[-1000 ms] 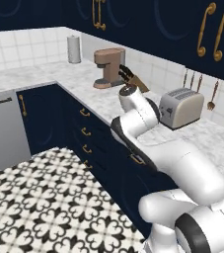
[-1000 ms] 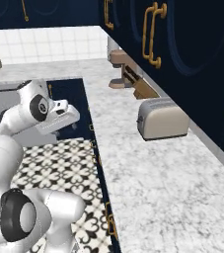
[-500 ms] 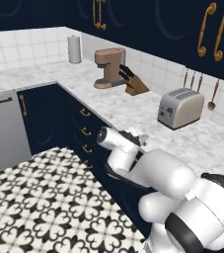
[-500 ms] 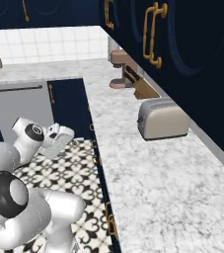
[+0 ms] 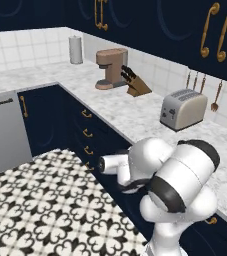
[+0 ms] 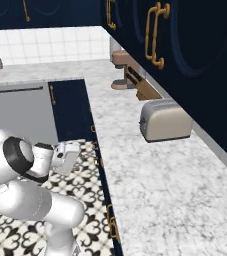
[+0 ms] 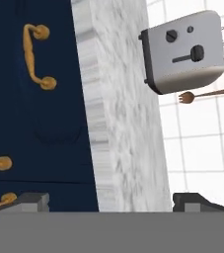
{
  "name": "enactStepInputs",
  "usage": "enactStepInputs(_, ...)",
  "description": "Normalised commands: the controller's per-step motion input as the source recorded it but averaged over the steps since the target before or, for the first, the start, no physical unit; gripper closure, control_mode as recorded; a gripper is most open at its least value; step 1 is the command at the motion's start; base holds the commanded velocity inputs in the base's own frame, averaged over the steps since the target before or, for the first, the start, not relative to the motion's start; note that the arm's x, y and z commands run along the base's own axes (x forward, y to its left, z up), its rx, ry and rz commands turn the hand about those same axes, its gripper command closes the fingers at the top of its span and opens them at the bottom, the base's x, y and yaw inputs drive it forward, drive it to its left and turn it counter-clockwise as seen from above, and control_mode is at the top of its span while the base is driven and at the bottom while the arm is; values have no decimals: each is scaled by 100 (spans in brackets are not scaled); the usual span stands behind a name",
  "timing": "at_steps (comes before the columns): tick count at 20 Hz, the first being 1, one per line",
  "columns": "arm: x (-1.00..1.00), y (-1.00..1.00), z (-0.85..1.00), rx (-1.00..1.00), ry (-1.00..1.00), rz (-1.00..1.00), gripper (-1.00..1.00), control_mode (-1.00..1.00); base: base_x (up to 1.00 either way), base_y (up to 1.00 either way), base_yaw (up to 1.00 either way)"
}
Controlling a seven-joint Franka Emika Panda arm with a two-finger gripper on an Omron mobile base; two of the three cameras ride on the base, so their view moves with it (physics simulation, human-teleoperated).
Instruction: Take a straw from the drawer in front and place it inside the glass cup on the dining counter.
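1. One second was enough for the arm to swing from above the desk (image 5: 135,117) down to the level of the navy fronts below its edge; the claw (image 7: 108,200) came down with it, jaws wide and holding nothing
2. Judged from that drop, the step in hand was the reach for the drawer (image 7: 34,99), which was shut, its flat front unmoved and its curved brass handle (image 7: 37,57) untouched; no straw had been exposed, so the task was barely begun
3. Both base views had kept their framing over that second, so the base had not driven; only the arm had moved
4. From the hand view alone came the close detail: the drawer front beside the desk edge, two more brass pulls lower down, the claw's two dark fingertips (image 7: 32,200) well apart, and the toaster (image 7: 182,52) with a wooden fork hanging under it
5. From the left base view came the wider room: coffee machine (image 5: 110,67), knife block (image 5: 135,85) and the column of drawer pulls (image 5: 87,132)
6. From the right base view came the hand (image 6: 67,155) low beside the cabinet fronts, over the patterned floor (image 6: 85,180)
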Motion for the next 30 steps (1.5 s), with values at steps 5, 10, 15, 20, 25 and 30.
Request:
enactStepInputs(5,64,-18,-47,-16,0,-10,-100,-100,0,0,0)
enactStepInputs(10,59,-8,-38,-15,0,-12,-100,-100,0,0,0)
enactStepInputs(15,48,-8,-42,-14,0,-11,-100,-100,0,0,0)
enactStepInputs(20,38,-29,-30,-3,0,-8,-100,-100,0,0,0)
enactStepInputs(25,37,-34,-25,4,0,0,-100,-100,0,0,0)
enactStepInputs(30,48,-16,-17,16,0,9,-100,-100,0,0,0)
